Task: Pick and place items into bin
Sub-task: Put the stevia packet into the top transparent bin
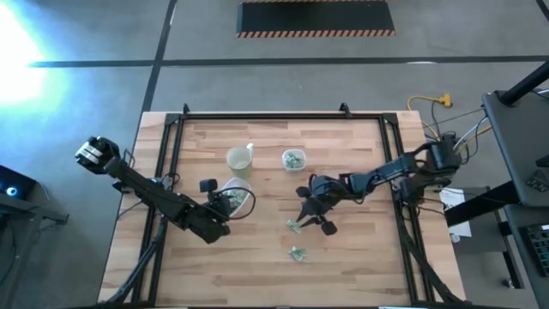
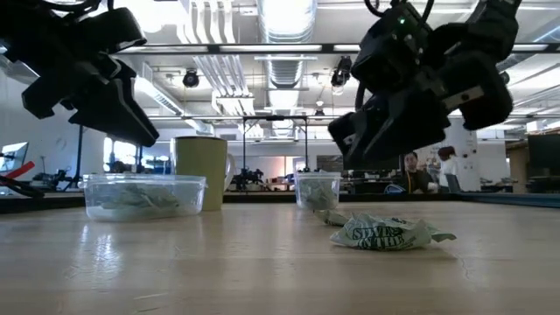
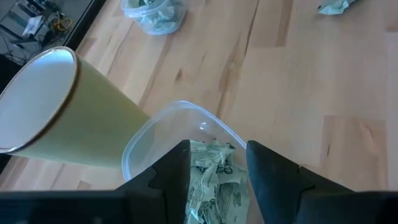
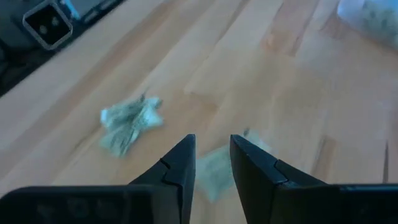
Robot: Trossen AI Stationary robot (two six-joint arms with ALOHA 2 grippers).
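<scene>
The left gripper (image 1: 225, 206) hangs over the near clear plastic bin (image 1: 238, 196), its two dark fingers (image 3: 176, 168) parted a little way with a pale-green crinkled wrapped piece (image 3: 211, 180) showing between them. From the left wrist view I cannot tell whether the fingers press on that piece or whether it simply lies in the bin below them. Just beyond this gripper stands the pale yellowish cup (image 1: 239, 158), close beside the bin, and farther off past it sits a second, smaller clear container (image 1: 294, 158) with more wrapped pieces inside.

The right gripper (image 1: 313, 216) hovers above the wooden table (image 1: 360, 257) — raised clear of the surface in the low view — with its fingers (image 4: 179, 163) a narrow gap apart and nothing between them. One wrapped item (image 4: 214, 169) lies on the wood directly under the fingertips, blurred in the right wrist view. A second loose item (image 1: 298, 253) lies near it, on the side away from the containers; the right wrist view shows it as a crumpled green-and-white packet ahead of the fingers and off to one side. In the low view this packet carries printed lettering that is partly readable.
</scene>
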